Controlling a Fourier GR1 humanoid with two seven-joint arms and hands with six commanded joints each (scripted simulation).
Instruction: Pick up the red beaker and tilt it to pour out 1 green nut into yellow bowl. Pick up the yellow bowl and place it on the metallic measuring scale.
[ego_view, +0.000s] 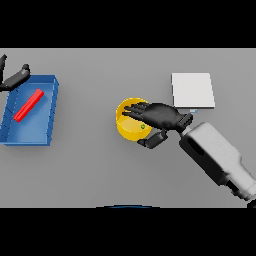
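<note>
The yellow bowl (128, 124) stands on the grey table near the middle, with one green nut (143, 127) inside it. My right hand (162, 116) lies over the bowl's right half, open: its fingers stretch straight across the opening and the thumb sits by the outer wall at the lower right. The red beaker (29, 105) lies on its side in a blue tray (50, 112) at the left. The metallic measuring scale (193, 90), a pale square plate, lies just behind and right of the right hand. My left hand (14, 78) hovers open at the tray's far left corner.
The blue tray has raised walls and takes up the table's left side. My right forearm (215, 152) crosses the lower right, from the edge up to the bowl.
</note>
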